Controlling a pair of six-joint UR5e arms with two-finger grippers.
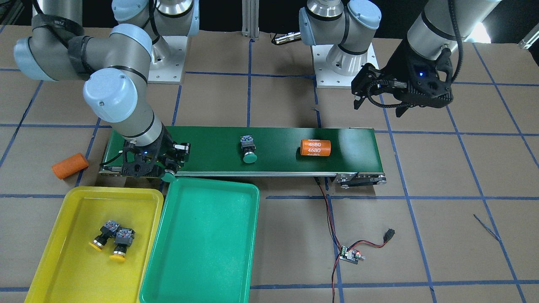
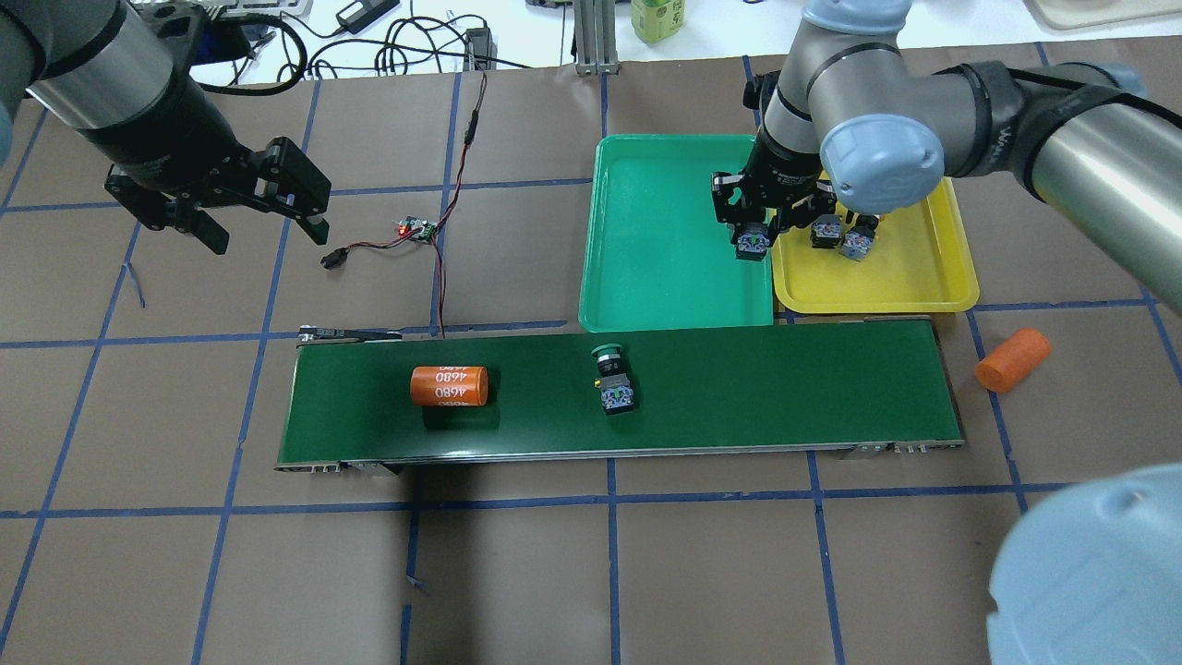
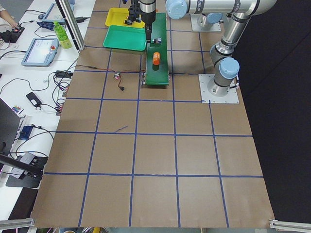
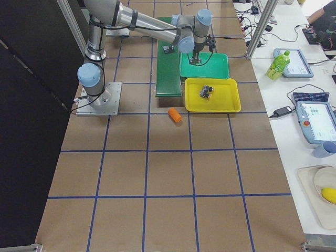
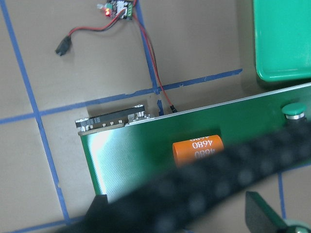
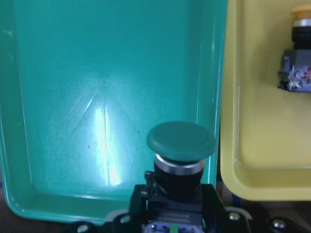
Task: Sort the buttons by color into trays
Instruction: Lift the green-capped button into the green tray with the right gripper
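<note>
The right gripper [image 2: 753,235] is clamped on the blocky body of a green button [image 6: 181,141], cap pointing away from the wrist. It hangs over the green tray [image 2: 646,296], right at that tray's right-hand wall. The wrist view shows the cap overlapping that wall, with the tray's broad floor stretching away to the left. The yellow tray [image 2: 923,300] lies just beside it on the right; whether the two rims actually touch is hard to tell. Two yellow buttons [image 2: 824,231] [image 2: 859,242] lie on their sides near that tray's left wall, close to the gripper.

A second green button [image 2: 614,379] lies mid-length on the conveyor belt [image 2: 785,388], and an orange cylinder [image 2: 449,386] lies further left on it. The trays' near rims run close along the belt's far edge.

The left gripper [image 2: 263,233] hovers over the table beyond the belt's left end, its jaws spread wide with nothing between them, well apart from both trays.
</note>
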